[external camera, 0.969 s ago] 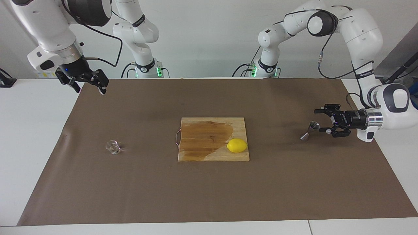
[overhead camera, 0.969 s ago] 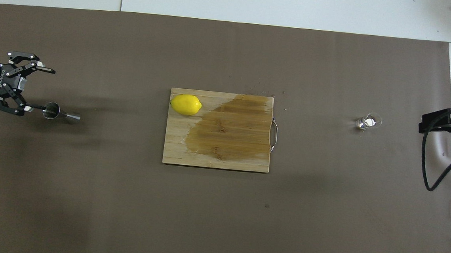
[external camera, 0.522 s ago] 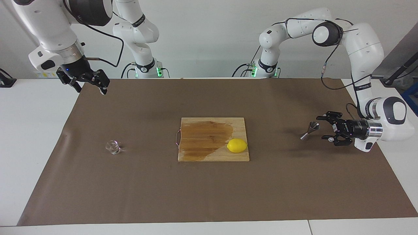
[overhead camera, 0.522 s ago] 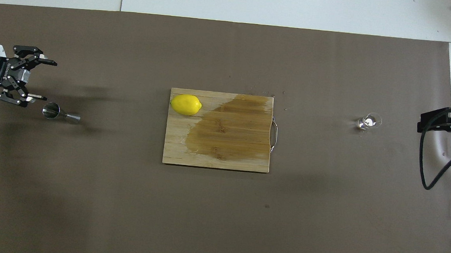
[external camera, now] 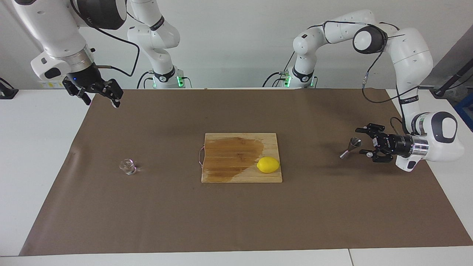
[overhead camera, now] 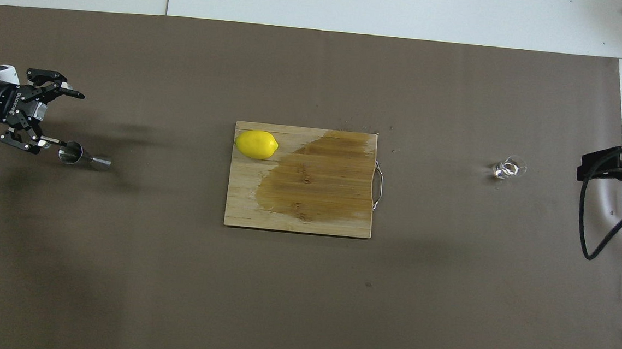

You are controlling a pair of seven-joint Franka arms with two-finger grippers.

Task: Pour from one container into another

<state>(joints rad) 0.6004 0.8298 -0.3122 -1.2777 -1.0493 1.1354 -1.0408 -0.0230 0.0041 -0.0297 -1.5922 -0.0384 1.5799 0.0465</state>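
Since a second ago, the left hand (external camera: 364, 142) has been shifted a little toward the small silver hourglass-shaped metal jigger (external camera: 350, 147), which stands upright on the brown mat near the left arm's end of the worktop (external camera: 37, 147). Its fingers are spread wide, higher than the jigger's upper cone; nothing is gripped, and no fingertip touches the rim. The right hand (external camera: 99, 92) has barely been moved: it hangs open and empty over the mat's corner by the right arm's end, where that arm waits. The tiny clear glass cup (external camera: 128, 166) has been left untouched on the mat toward the right arm's end, well apart from the jigger.

Between the two vessels lies a wooden cutting board (external camera: 236, 173), darkened by a wet-looking stain, with a yellow lemon (external camera: 268, 164) on it.

By this judgement the task is at its start: neither vessel has been lifted, nothing has been poured, and grasping, carrying and tipping are all left to do.

Lettering is seen on the left wrist and forearm, but it cannot be read.
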